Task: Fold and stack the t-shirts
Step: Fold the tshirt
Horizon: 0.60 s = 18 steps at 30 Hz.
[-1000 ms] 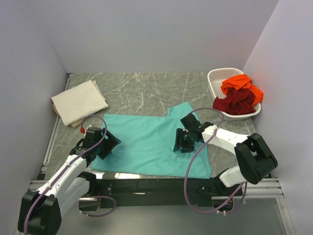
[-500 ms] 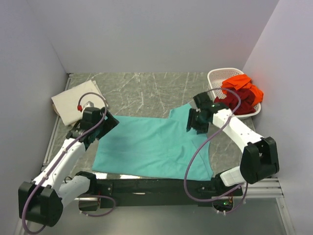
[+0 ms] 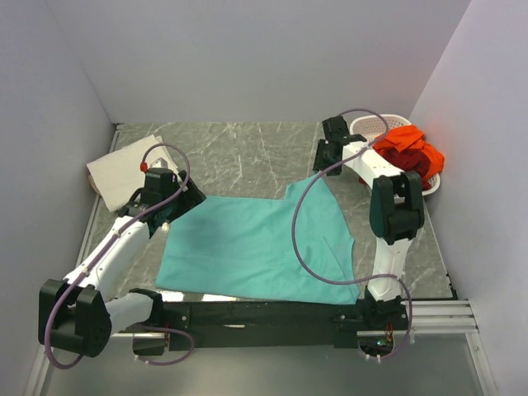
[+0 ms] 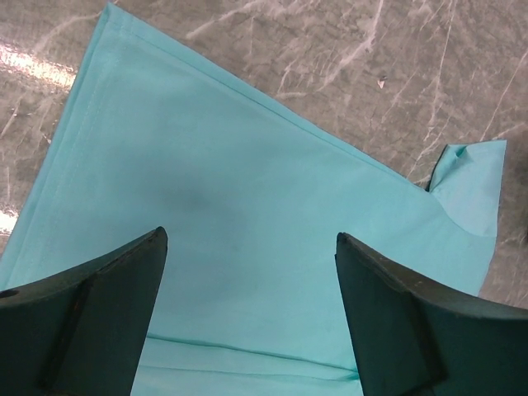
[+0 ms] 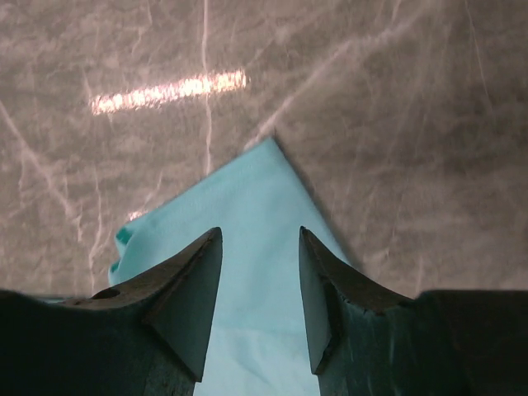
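A teal t-shirt [image 3: 256, 243] lies spread flat in the middle of the table. My left gripper [image 3: 180, 200] hovers open at its back left corner, and the left wrist view shows the wide-apart fingers [image 4: 99, 305] over the teal cloth [image 4: 247, 190]. My right gripper [image 3: 324, 155] is open and empty just behind the shirt's back sleeve, whose tip [image 5: 247, 206] shows between its fingers. A folded cream t-shirt [image 3: 124, 169] lies at the back left. An orange t-shirt [image 3: 410, 147] sits in the basket. The dark red one is mostly hidden by my right arm.
The white lattice basket [image 3: 371, 124] stands at the back right corner, right beside my right arm. Grey walls close in the back and both sides. Bare marble table [image 3: 247, 153] lies behind the teal shirt.
Both arms have moved away from me. The right gripper went from the shirt's middle to beyond its back sleeve near the basket. The left went to the back left corner.
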Each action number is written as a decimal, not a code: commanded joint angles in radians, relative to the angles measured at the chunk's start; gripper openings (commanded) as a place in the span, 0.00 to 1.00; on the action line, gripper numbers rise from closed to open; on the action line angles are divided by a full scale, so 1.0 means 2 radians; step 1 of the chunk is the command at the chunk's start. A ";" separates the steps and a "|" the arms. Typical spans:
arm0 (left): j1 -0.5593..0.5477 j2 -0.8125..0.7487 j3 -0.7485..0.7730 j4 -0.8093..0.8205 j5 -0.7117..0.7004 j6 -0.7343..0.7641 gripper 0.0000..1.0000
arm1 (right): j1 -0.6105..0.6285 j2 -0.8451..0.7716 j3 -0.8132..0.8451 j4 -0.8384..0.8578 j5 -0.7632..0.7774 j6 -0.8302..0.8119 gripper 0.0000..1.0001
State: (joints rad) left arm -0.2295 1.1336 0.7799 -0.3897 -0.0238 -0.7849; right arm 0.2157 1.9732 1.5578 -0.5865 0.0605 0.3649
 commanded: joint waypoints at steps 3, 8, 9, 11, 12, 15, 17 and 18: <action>0.007 -0.018 0.004 0.007 0.007 0.010 0.89 | -0.009 0.036 0.043 0.019 0.002 -0.017 0.49; 0.010 -0.019 -0.010 0.009 0.007 0.007 0.89 | -0.014 0.056 0.031 0.030 -0.015 -0.021 0.49; 0.011 -0.018 -0.013 0.010 0.014 0.007 0.89 | -0.014 0.059 0.029 0.032 -0.017 -0.021 0.49; 0.011 -0.015 -0.013 0.010 0.017 0.009 0.89 | -0.014 0.062 0.019 0.041 -0.026 -0.021 0.49; 0.011 -0.014 -0.013 0.011 0.017 0.009 0.89 | -0.015 0.063 0.017 0.042 -0.029 -0.021 0.49; 0.013 -0.012 -0.015 0.011 0.017 0.013 0.89 | -0.014 0.068 0.011 0.046 -0.043 -0.022 0.44; 0.012 -0.011 -0.016 0.012 0.016 0.017 0.89 | -0.015 0.070 0.010 0.042 -0.048 -0.024 0.39; 0.013 -0.010 -0.019 0.014 0.013 0.020 0.90 | -0.015 0.070 0.009 0.042 -0.049 -0.025 0.36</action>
State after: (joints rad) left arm -0.2096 1.1172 0.7547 -0.3859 -0.0048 -0.7738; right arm 0.1917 2.1014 1.5925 -0.5251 -0.0143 0.3298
